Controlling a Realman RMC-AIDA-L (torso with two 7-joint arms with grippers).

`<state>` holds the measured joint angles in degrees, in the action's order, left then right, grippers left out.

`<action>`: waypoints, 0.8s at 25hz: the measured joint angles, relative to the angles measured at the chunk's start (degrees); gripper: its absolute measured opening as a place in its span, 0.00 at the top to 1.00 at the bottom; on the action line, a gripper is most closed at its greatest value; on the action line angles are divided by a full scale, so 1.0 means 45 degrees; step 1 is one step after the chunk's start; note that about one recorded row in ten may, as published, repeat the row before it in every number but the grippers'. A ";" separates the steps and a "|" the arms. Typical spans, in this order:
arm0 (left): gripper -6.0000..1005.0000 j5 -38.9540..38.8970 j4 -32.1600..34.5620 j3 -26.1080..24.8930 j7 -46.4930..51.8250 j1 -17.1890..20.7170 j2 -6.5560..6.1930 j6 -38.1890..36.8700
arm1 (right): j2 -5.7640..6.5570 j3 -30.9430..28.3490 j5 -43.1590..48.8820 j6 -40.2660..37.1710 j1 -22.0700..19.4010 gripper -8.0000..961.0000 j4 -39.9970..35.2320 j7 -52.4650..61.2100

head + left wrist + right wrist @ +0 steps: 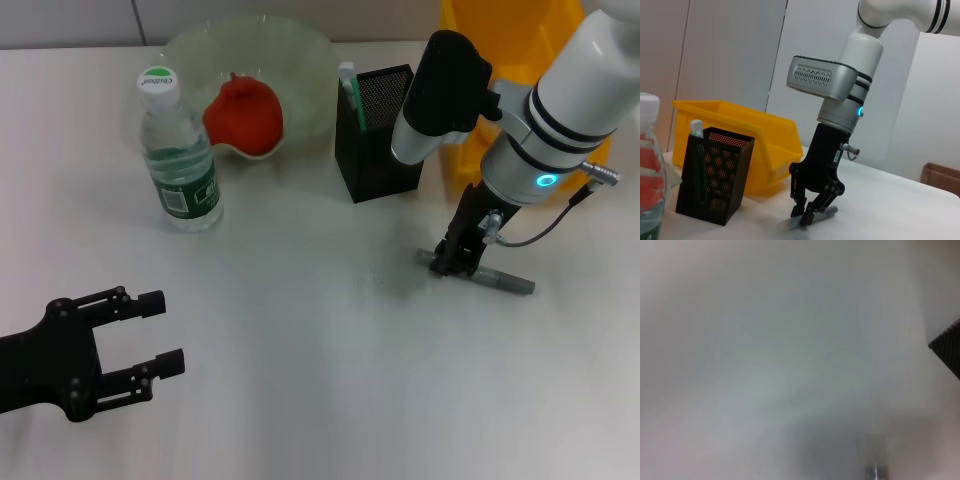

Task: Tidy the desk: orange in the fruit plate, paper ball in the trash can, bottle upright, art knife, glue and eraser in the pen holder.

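Head view shows you the right end effector [452,262] planted straight down on the thin grey pen-like glue stick [487,274], fingers straddling it near one end; whether they have clenched yet I cannot tell. The stick lies flat on the white worktop [320,380], its long axis running from under the fingers out to the end effector's right, and the square black mesh pen holder [377,133] stands near, beyond and to its left. Your left end effector [160,334] idles released, well apart.
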<state>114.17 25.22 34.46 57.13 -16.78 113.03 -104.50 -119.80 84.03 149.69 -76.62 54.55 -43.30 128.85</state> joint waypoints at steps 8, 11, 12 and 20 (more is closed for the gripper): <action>0.27 0.0000 0.0000 0.0000 0.0000 -0.0003 -0.0016 -0.0013 | 0.0091 -0.0157 -0.1307 -0.0364 -0.1294 0.85 -0.2455 -0.0260; 0.27 0.0001 0.0001 0.0000 0.0000 -0.0004 -0.0018 -0.0014 | 0.0082 -0.0445 -0.2065 -0.0476 -0.2027 0.85 -0.3550 -0.0829; 0.27 0.0000 0.0000 0.0000 0.0000 -0.0012 -0.0019 -0.0014 | 0.0076 -0.0668 -0.2444 -0.0529 -0.2244 0.85 -0.3811 -0.1127; 0.27 0.0000 0.0001 0.0000 0.0001 -0.0064 -0.0008 -0.0035 | 0.0105 -0.2501 -0.7045 -0.0604 -0.3999 0.85 -0.4003 -0.4901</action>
<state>114.17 25.23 34.45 57.13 -17.07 112.99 -104.65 -119.33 72.77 117.98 -79.34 36.56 -61.32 106.79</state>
